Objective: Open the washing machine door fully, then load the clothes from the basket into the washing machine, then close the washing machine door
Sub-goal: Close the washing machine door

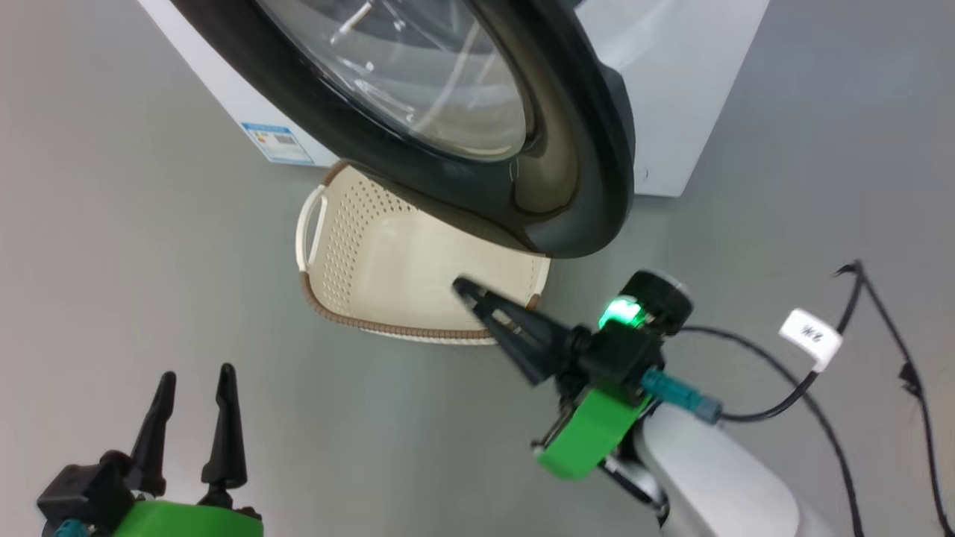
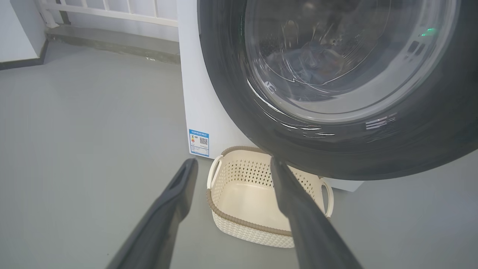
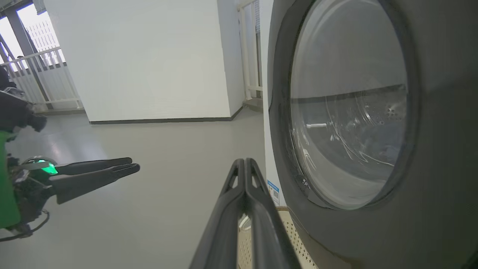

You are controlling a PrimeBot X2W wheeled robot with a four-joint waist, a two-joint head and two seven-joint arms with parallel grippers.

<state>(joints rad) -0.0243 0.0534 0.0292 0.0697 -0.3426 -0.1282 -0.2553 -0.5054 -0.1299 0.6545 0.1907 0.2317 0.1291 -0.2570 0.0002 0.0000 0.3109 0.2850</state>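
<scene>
Above the basket [image 1: 388,326], perforated cream plastic with a brown woven rim, the right gripper [image 1: 462,286] has its fingers pressed together, touching nothing. Left of it, the left gripper [image 1: 197,373] is spread wide. The glossy black-rimmed washing machine door [image 1: 597,149] overhangs it.

The head view looks steeply down from above on the washing machine door [image 1: 582,149] and the basket [image 1: 403,268]. The left wrist view faces the door front from higher up, farther back. The right wrist view sits close beside the door, looking along it. All three views share the door and basket.
</scene>
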